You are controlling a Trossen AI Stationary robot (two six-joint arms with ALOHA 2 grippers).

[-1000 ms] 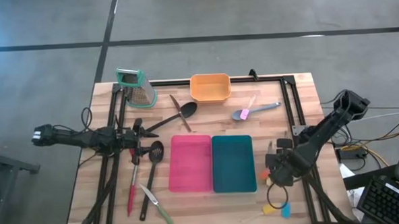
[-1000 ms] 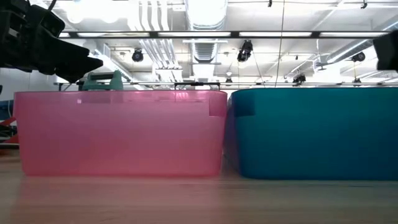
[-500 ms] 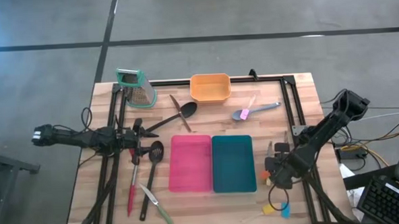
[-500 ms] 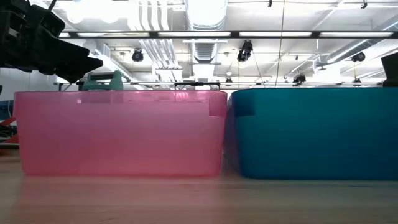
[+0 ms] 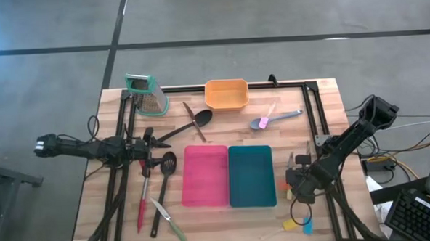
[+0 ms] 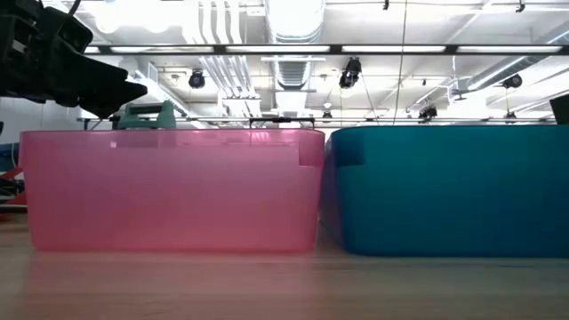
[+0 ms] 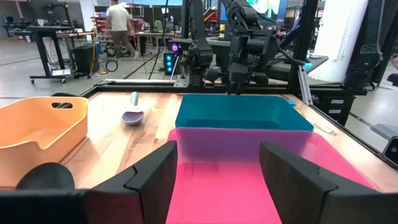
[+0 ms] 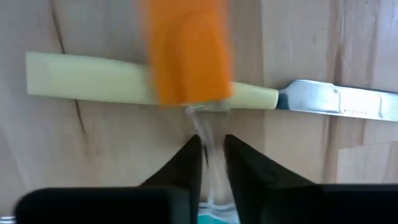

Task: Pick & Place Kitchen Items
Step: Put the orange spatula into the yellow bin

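I see the pink bin (image 5: 206, 176) and teal bin (image 5: 251, 176) side by side mid-table. My left gripper (image 7: 214, 180) waits spread apart beside the pink bin. My right gripper (image 8: 210, 155) pinches the orange-headed spatula (image 8: 189, 59) over a cream-handled knife (image 8: 124, 84), just right of the teal bin.

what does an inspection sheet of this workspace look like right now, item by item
surface: wooden slatted table with a black metal frame.
job's things: black spoon, black slotted spatula, red-handled utensil, green-handled knife, lilac spoon; orange-headed spatula lying across a cream-handled knife.
clutter: metal box grater; orange tub, pink bin, teal bin.
grippers: left gripper open beside the pink bin; right gripper closed on the orange-headed spatula's handle.
cables: yellow loop near the right arm.
surroundings: person far behind.
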